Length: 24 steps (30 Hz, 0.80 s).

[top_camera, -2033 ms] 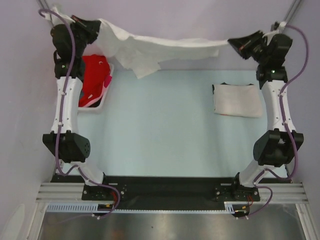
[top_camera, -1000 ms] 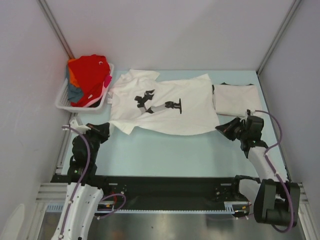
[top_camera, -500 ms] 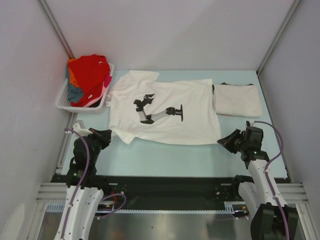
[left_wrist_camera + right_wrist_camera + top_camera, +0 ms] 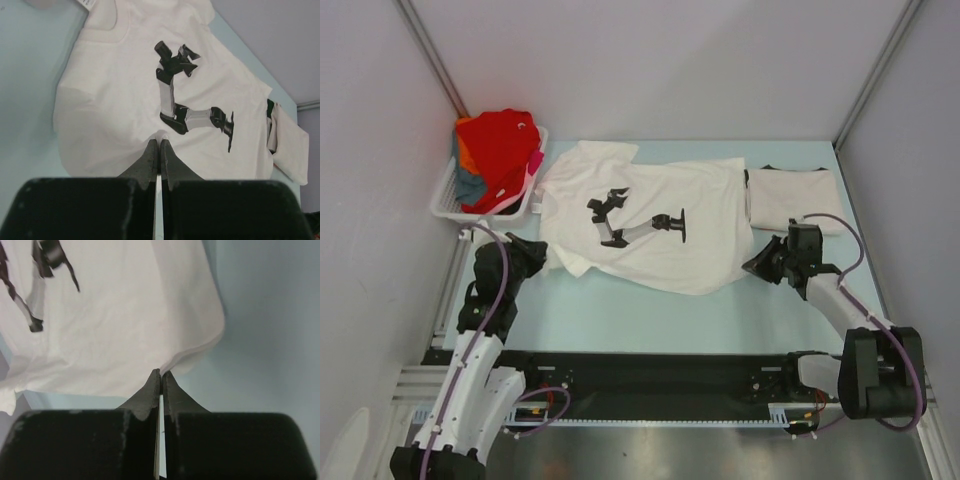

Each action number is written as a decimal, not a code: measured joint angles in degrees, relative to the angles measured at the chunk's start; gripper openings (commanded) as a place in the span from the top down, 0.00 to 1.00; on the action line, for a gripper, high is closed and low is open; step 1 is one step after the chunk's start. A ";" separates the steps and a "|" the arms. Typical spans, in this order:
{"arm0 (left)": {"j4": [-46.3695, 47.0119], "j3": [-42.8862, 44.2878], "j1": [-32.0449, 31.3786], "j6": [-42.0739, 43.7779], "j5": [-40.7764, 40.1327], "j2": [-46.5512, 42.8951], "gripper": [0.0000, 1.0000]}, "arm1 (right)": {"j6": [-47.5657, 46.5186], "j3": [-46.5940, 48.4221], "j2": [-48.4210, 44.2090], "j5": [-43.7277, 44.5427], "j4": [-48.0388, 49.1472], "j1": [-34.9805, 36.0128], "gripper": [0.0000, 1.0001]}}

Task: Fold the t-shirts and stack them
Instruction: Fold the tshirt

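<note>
White printed tee [image 4: 705, 235] lies flat mid-table. Left gripper [image 4: 158, 144] and right gripper [image 4: 161, 375] are each clamped on its near edge. Laying-out step; next is likely lowering that edge to the table and releasing it.

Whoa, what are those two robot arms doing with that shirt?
They are laying out laundry to fold it. A white cloth t-shirt with a black print lies spread flat on the pale blue table. The left gripper pinches its near left edge and the right gripper pinches its near right corner, both shut on the cloth. One off-white folded t-shirt sits at the right. A white slatted plastic basket at the far left holds a heap of red and other coloured shirts.
</note>
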 measured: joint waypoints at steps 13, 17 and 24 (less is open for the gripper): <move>12.46 7.58 0.00 -0.09 -2.03 18.56 1.00 | 1.18 19.54 14.25 0.83 2.84 -2.91 1.00; 15.06 11.72 0.02 -0.11 -3.54 26.29 1.00 | 1.70 23.21 18.80 0.61 2.71 -4.70 1.00; 19.58 18.95 0.04 -0.04 -3.85 36.11 1.00 | 3.39 28.26 25.55 0.00 3.52 -5.95 1.00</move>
